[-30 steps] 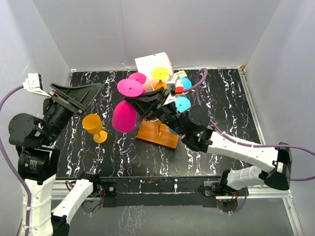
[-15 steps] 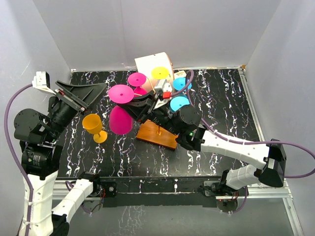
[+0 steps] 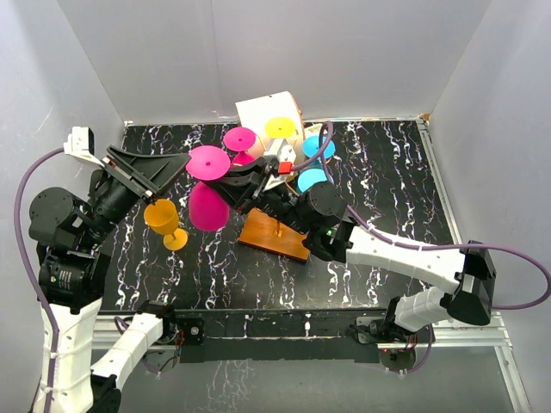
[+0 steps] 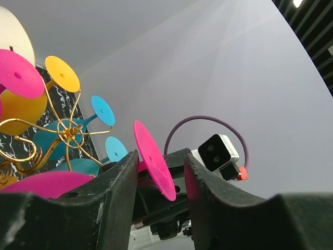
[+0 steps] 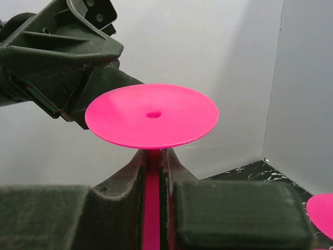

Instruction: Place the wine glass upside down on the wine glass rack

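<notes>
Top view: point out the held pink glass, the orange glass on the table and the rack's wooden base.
Pink glass (image 3: pixel 209 162): top view, on its round foot.
Orange glass (image 3: pixel 160 214): top view, on its bowl.
Rack base (image 3: pixel 269 236): top view, on the bare wood.

Black marbled table (image 3: pixel 387 172) with orange glass (image 3: pixel 162 216), wine glass rack (image 3: pixel 275 234), perhaps white box (image 3: pixel 261 112).

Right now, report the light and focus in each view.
Top external view: even, soft light, everything sharp. Left wrist view: the left pincer is dark and blurred up close, the wall behind washed bright. Right wrist view: the foot of the pink wine glass is crisp, the right pincer dim and soft.
</notes>
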### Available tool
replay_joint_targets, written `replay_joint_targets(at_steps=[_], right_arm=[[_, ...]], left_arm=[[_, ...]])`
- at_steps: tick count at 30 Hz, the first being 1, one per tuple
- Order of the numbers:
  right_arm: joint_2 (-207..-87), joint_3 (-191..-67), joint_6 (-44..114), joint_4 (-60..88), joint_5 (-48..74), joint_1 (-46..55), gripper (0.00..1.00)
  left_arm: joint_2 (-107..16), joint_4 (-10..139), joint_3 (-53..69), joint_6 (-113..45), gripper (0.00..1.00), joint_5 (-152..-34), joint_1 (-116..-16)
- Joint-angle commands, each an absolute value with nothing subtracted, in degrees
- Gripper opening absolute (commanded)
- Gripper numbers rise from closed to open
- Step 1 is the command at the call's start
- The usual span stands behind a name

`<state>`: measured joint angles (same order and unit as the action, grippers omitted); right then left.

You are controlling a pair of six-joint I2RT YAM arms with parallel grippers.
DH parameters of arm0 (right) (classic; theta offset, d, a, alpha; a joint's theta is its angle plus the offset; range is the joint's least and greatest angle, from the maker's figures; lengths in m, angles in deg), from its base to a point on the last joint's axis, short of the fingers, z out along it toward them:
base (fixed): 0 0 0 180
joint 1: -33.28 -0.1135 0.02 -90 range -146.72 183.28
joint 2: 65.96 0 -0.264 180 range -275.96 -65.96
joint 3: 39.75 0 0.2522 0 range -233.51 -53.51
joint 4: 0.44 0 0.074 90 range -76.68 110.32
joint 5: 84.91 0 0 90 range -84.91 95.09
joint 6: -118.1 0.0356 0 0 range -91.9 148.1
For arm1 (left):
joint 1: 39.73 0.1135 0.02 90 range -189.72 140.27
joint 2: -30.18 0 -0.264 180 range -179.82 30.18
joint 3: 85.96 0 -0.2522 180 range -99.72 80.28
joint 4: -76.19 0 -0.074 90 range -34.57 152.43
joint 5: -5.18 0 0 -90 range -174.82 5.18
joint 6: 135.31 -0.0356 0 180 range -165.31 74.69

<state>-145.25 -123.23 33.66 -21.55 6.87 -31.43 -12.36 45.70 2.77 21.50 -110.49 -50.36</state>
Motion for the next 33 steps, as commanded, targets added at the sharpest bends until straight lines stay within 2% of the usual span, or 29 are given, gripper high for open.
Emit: replay_joint_targets(at_steps=[1, 9, 13, 16, 17, 18, 21, 24, 25, 28, 33], right_arm=[[-145.21, -126.10, 30.55, -24.90, 8.32, -31.33, 0.00], [-146.03, -126.72, 29.83, -24.25, 10.36, -31.34, 0.00], [-146.16, -126.28, 29.66, -24.75, 11.72, -31.32, 0.00], [-146.38, -126.42, 29.77, -24.80, 13.00, -31.32, 0.00], [-146.32, -126.50, 30.37, -24.78, 13.11, -31.32, 0.00], [-146.16, -126.61, 31.61, -24.48, 12.74, -31.32, 0.05], [-144.94, -126.68, 33.99, -22.32, 11.92, -31.32, 0.37], [-142.03, -123.73, 35.95, -22.30, 11.36, -31.36, 0.61], [-140.60, -122.15, 36.15, -22.98, 11.90, -31.33, 0.67], [-136.29, -118.80, 36.51, -22.49, 13.11, -31.32, 0.76], [-130.31, -117.01, 37.79, -15.93, 13.43, -31.32, 0.78]], left_arm=[[-11.60, 45.48, 3.39, 22.32, 0.37, -113.73, -50.51], [-11.71, 45.73, 5.02, 24.10, 0.26, -115.80, -50.50], [-10.23, 54.28, 8.88, 30.40, 0.14, -114.98, -50.53], [-10.53, 55.63, 9.75, 32.83, 0.00, -115.08, -50.50], [-10.59, 55.53, 9.75, 33.23, 0.00, -114.88, -50.49], [-10.60, 55.17, 9.77, 33.78, 0.00, -114.22, -50.49], [-9.81, 54.94, 10.18, 35.18, 0.00, -110.56, -50.52], [-9.50, 52.58, 9.36, 34.29, 0.00, -106.28, -50.53], [-9.35, 51.46, 9.26, 33.53, 0.00, -104.31, -50.48], [-8.34, 48.59, 10.02, 32.32, 0.00, -99.24, -50.48], [-7.31, 47.82, 11.96, 31.62, 0.00, -97.52, -50.51]])
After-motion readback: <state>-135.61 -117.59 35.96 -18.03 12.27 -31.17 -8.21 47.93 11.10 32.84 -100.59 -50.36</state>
